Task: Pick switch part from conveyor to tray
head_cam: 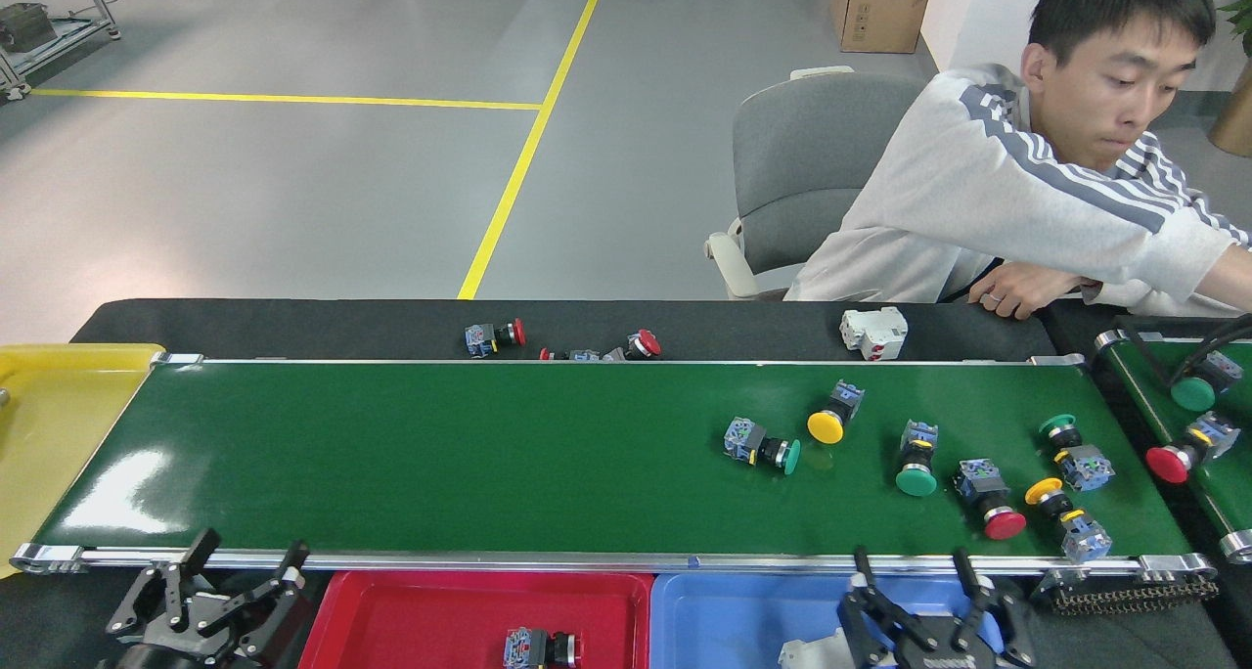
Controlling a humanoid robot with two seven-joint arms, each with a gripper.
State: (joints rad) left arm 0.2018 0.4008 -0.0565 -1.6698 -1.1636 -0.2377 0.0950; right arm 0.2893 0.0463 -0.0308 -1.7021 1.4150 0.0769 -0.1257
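Black right tool (934,581), spread, over blue tray (724,615)

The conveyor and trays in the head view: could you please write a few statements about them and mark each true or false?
1. A switch part lies in the red tray. True.
2. The right gripper holds a switch. False: it is open and empty, over the blue tray.
3. Six switches lie on the conveyor. True.
4. The left gripper is over the belt. False: it is below the near rail.
5. All the switches lie on the belt's left half. False: they lie on its right half.
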